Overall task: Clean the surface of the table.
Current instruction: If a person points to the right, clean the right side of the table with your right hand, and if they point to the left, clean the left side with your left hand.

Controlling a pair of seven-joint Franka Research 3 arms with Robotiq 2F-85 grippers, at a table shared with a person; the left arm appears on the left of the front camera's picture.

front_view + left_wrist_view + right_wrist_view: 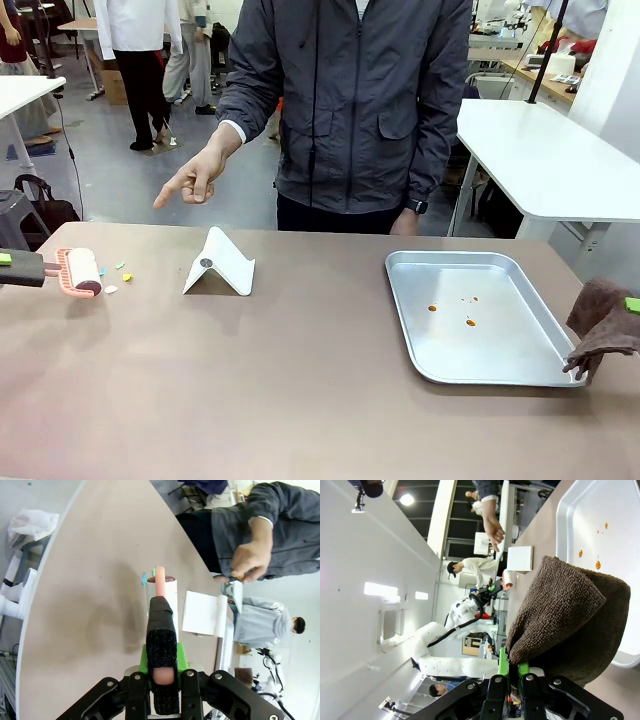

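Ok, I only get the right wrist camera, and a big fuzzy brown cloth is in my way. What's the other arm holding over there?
Observer: The left gripper is shut on the black-wrapped handle of a pink lint roller.
Operator: Is there any mess next to it?
Observer: Yes, a few small coloured scraps lie on the table just beside the roller's head.
Operator: Is anyone helping?
Observer: A person's hand points a finger down toward the robot's left end of the table, about where the scraps lie.
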